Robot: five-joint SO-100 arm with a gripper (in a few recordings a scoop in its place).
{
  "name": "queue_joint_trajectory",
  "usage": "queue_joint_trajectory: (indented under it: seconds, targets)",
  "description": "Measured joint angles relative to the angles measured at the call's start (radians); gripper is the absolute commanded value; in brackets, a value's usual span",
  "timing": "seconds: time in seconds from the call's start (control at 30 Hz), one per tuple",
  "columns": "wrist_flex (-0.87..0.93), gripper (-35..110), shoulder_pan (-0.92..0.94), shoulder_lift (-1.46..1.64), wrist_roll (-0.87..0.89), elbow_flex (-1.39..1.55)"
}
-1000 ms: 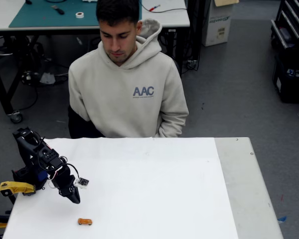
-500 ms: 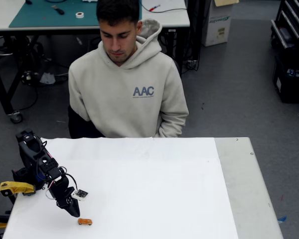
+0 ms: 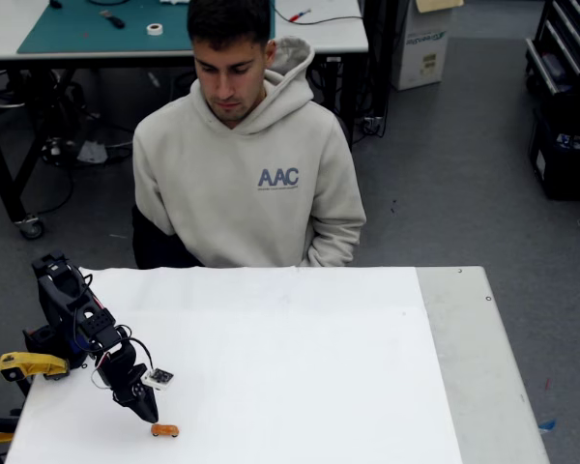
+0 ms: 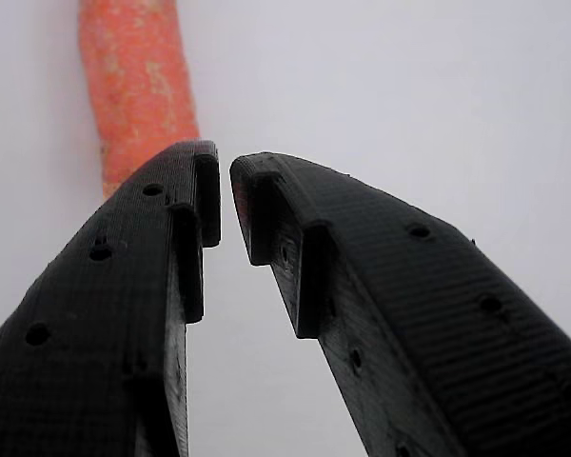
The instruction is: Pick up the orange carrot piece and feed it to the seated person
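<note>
The orange carrot piece [image 3: 164,430] lies on the white table [image 3: 319,387] near its front left edge. My black gripper [image 3: 150,416] points down right beside it, its tip just left of and above the carrot's end. In the wrist view the carrot piece [image 4: 133,86] runs up from behind the left finger [image 4: 124,286], outside the jaws. The gripper [image 4: 226,167] is shut to a narrow slit with nothing in it. The seated person [image 3: 246,164] in a beige hoodie sits behind the table's far edge, head bowed toward the table.
A yellow clamp part [image 3: 31,364] sits at the arm's base on the left edge. A bare grey strip of table [image 3: 474,367] runs along the right. Behind the person stands a workbench with a green mat [image 3: 97,24].
The gripper has come forward above the table to the carrot's left end. The carrot and the person have not moved.
</note>
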Motion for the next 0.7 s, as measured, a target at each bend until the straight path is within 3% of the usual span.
queue_joint_trajectory:
  seconds: [0.3,0.7]
  targets:
    - [0.0,22,0.0,0.0,0.0,0.0]
    - [0.003,22,0.0,0.0,0.0,0.0]
